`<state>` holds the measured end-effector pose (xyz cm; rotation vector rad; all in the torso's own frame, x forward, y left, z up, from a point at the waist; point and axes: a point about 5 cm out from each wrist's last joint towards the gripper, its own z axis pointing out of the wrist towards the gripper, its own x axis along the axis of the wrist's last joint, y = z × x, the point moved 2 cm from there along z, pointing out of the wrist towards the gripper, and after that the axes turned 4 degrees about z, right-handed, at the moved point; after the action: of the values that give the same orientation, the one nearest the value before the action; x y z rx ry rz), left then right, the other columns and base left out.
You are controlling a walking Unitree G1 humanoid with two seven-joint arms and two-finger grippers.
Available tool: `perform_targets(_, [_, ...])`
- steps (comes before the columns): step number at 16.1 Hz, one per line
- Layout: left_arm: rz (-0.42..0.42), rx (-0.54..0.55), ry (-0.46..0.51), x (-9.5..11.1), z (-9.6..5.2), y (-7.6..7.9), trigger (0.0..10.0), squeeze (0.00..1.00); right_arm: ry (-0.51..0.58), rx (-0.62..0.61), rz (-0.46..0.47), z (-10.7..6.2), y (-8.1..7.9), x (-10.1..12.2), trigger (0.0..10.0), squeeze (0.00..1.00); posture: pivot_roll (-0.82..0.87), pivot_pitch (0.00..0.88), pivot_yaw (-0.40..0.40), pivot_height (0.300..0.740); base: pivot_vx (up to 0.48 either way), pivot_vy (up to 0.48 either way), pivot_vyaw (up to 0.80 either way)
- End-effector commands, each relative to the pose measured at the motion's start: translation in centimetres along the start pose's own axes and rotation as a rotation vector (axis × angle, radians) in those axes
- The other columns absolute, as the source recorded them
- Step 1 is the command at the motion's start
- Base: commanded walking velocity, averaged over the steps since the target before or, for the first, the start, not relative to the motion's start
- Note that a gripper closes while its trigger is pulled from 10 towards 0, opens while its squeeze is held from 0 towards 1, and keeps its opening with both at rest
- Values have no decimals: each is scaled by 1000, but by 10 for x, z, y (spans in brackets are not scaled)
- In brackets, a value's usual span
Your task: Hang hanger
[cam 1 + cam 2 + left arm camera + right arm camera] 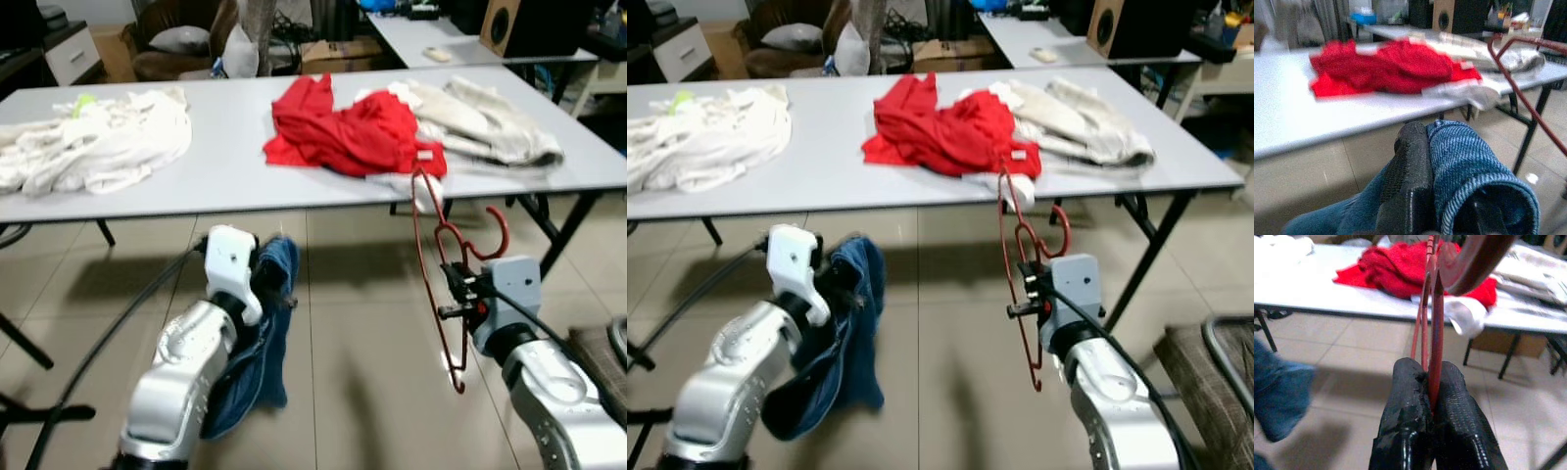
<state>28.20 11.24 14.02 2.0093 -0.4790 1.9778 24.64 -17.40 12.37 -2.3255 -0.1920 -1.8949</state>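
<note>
A red wire hanger point(438, 262) stands upright in front of the table, its hook point(495, 235) curling to the right. My right gripper point(457, 291) is shut on the hanger's frame; in the right wrist view the two black fingers point(1410, 401) pinch the red wire point(1432, 328). My left gripper point(266, 284) is shut on a piece of blue denim clothing point(265, 343) that hangs down from it toward the floor. In the left wrist view the denim point(1469, 166) is folded over one black finger point(1408, 171).
A long grey table point(225, 127) stands ahead with white clothes point(98, 137) on the left, a red garment point(343, 127) in the middle and beige clothes point(480, 117) on the right. Tiled floor lies below. A second table with a speaker point(505, 24) stands behind.
</note>
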Motion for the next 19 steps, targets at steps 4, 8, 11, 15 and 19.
perform_targets(4, [11, -62, 108, 38, 14, -1, 10000, 0, 77, 325, -102, -10, -16, 41, 10000, 0, -85, 0, 51, 740, 452, 0, 0])
perform_targets(8, [64, -38, 177, 73, 35, -19, 10000, 0, 56, 534, -257, -37, 8, 79, 10000, 0, -93, 0, 42, 740, 454, 0, 0])
perform_targets(11, [95, 21, 205, 99, 51, -45, 10000, 0, 35, 683, -291, -57, 13, 98, 10000, 0, -89, 0, 39, 740, 453, 0, 0])
perform_targets(15, [134, 5, 271, 146, 69, -69, 10000, 0, -48, 825, -313, -74, 13, 104, 10000, 0, -87, 0, 39, 740, 456, 0, 0])
perform_targets(19, [159, -126, 344, 183, 76, -58, 10000, 0, -125, 862, -367, -64, 11, 97, 10000, 0, -91, 0, 47, 740, 449, 0, 0])
